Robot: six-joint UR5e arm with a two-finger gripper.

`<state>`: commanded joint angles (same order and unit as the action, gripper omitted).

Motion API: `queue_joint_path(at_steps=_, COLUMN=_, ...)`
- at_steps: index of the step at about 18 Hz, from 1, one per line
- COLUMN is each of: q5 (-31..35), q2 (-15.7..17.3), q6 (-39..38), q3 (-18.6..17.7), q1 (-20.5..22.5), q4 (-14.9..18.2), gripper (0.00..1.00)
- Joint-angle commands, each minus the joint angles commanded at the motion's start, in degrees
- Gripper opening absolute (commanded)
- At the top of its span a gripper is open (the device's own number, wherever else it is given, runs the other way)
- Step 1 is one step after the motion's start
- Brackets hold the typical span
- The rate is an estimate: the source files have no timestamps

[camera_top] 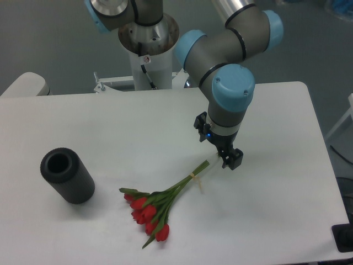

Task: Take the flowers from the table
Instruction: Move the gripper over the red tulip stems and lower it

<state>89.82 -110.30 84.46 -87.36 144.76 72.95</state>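
Note:
The flowers [160, 205] lie flat on the white table [110, 121], front of centre. Their red tulip buds [148, 216] point toward the front left, and the green stems [187, 179] run up to the right with a pale band around them. My gripper [225, 159] hangs well above the table, clear of the stems' tips. Its black fingers [234, 158] are seen from the side, so the gap between them is hidden, but they do not hold the stems.
A black hollow cylinder [67, 175] stands upright at the left of the table. The arm's base column [148, 52] stands at the table's back edge. The table's right edge is close to the gripper's right.

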Motion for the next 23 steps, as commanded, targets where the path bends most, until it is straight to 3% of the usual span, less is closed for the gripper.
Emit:
queue_joint_path(at_steps=11, q5=0.0, q2=-1.1, q6=-1.7, q3=-0.7, q1=-0.6, q4=-0.5, gripper=1.00)
queue_joint_path(at_steps=13, q5=0.0, q2=-1.6, q6=-3.2, q3=-1.6, q1=-1.7, q4=-2.2, gripper=1.00)
queue_joint_path(at_steps=18, q5=0.0, q2=-2.9, q6=-4.1, q3=-6.7, q1=-3.1, q4=-10.5, gripper=1.00)
queue_joint_path(at_steps=23, q5=-0.2, q2=-5.4, q6=-7.5, q3=-7.6, q1=-5.0, q4=-14.0, gripper=1.00)
